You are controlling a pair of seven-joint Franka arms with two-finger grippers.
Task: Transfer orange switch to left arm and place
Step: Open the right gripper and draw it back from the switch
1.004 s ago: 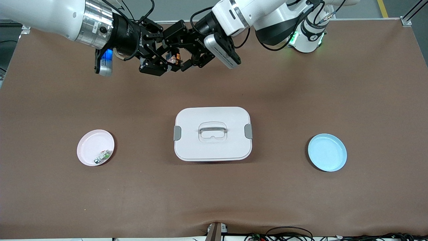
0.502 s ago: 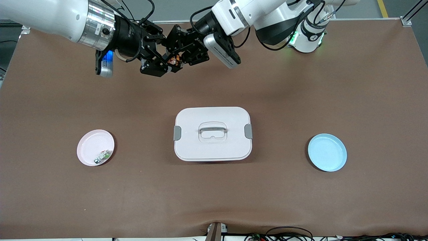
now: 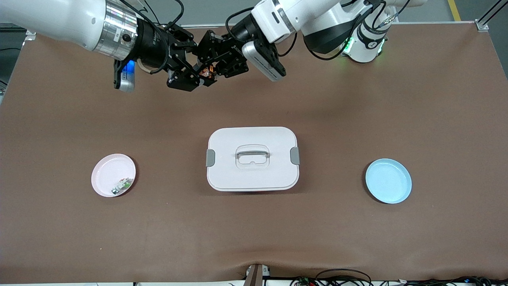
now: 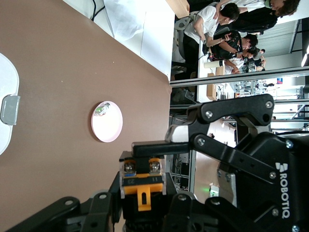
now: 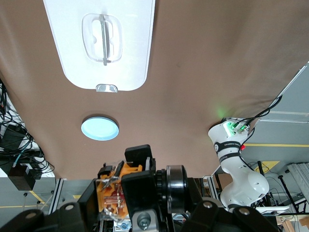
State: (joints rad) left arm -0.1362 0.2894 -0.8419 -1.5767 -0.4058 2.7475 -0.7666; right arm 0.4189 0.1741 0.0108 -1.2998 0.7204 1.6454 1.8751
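Two black grippers meet in the air over the brown table near the robots' bases, both clamped on the tiny black-and-orange push-button switch [image 3: 205, 72]. The left gripper [image 3: 210, 70] has its fingers closed on one end of it, and the right gripper [image 3: 198, 75] has its fingers closed on the other. The large white lidded plastic box [image 3: 252, 159] with grey latches sits mid-table, nearer the front camera. A round pink plate [image 3: 113, 175] holding a small white-and-green part [image 3: 122, 185] lies toward the right arm's end; a round blue plate [image 3: 388, 180] toward the left arm's end.
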